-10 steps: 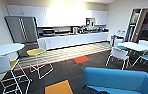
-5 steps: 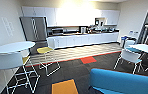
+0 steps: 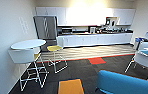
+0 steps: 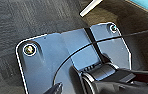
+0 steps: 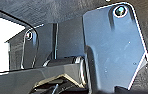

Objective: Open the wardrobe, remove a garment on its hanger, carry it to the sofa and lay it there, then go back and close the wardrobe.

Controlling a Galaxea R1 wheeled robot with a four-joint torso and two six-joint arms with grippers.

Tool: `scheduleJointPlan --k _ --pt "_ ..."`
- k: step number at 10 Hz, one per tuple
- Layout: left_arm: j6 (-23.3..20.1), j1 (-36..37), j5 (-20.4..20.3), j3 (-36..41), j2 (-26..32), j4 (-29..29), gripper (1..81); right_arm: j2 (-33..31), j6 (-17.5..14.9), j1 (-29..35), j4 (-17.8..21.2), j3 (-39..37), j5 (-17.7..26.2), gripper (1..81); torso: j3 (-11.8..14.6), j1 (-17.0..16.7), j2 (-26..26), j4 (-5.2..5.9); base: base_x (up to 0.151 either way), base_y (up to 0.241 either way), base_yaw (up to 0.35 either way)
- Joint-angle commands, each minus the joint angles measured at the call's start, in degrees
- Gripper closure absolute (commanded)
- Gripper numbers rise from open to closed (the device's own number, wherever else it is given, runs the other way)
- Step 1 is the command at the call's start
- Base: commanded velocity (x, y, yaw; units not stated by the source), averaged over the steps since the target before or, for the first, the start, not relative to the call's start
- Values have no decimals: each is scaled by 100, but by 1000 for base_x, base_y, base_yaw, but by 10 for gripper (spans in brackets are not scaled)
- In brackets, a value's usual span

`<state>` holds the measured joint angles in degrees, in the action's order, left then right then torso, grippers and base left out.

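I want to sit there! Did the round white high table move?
No. The round white high table keeps its place beside the grey fridge and wall; the whole picture shifted, so the camera turned.

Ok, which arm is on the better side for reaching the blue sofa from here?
Right, probably. The sofa sits low on the right in the head view, so on the robot's own right side, across dark carpet. The wrist views do not settle how either arm is posed.

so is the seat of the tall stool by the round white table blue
No, the stool next to the round white table has a yellow seat in the head view; the blue thing is the sofa lower right.
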<state>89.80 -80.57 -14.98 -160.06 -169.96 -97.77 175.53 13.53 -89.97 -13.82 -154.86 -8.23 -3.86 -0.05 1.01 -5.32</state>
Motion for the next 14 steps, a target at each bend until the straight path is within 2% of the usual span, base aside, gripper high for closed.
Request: scheduleJointPlan --k 1,14 --pt "-49 318 197 -25 41 -32 10 28 -8 229 -41 9 252 10 0 5 0 0 0 0 234" --pt "-41 309 197 -25 6 -102 10 46 -8 229 -41 -8 260 10 2 5 0 0 0 0 234"
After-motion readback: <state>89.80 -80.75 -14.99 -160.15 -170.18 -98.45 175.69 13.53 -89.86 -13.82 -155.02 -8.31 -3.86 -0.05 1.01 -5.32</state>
